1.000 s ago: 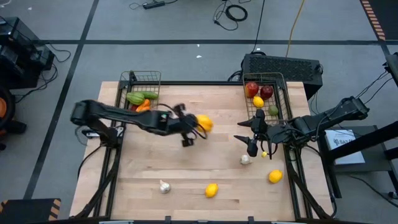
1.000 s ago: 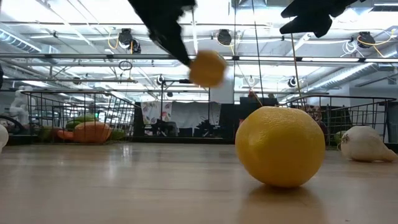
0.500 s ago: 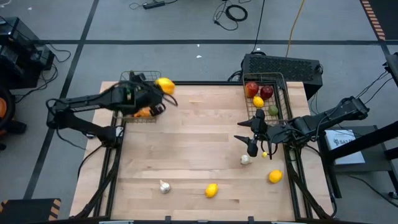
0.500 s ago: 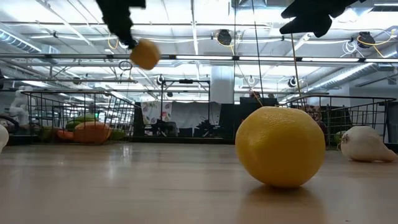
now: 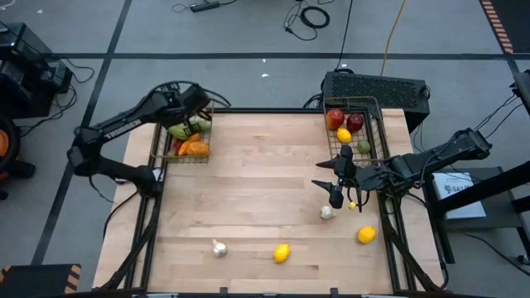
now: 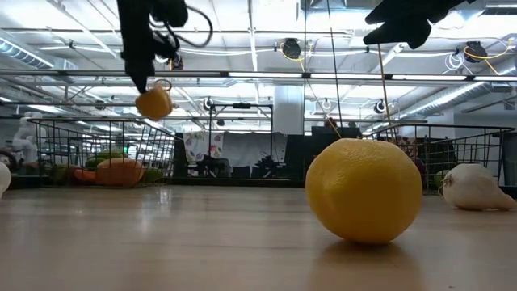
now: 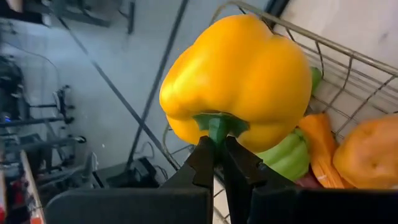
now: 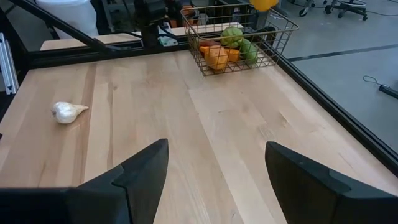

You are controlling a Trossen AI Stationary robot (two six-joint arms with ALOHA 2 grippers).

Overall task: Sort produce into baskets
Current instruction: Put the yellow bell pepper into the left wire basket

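Note:
My left gripper (image 5: 195,108) is shut on a yellow pepper (image 7: 239,81) and hangs over the far end of the left wire basket (image 5: 166,154). The low view shows the pepper (image 6: 153,103) well above the basket's rim. That basket holds green vegetables (image 5: 186,128) and an orange pepper (image 5: 194,148). The right basket (image 5: 379,124) holds red apples (image 5: 335,118), a lemon (image 5: 344,136) and a green fruit. My right gripper (image 5: 335,186) is open and empty above the table, beside the right basket and just far of a garlic bulb (image 5: 326,213). My left gripper pinches the pepper's green stem (image 7: 214,126) between its two fingertips (image 7: 202,163). The pepper sticks out beyond the fingertips, lifted clear above the basket's contents. In the low view it hangs below the fingers (image 6: 144,73), which point down.
On the table lie two lemons (image 5: 282,253) (image 5: 367,235) and a second garlic bulb (image 5: 219,247) near the front edge. A black box (image 5: 377,89) stands behind the right basket. The table's middle is bare wood.
My left gripper has carried the yellow pepper from above the table's middle toward the far left, over the left basket, and has risen with it. The pepper stays held by its stem.

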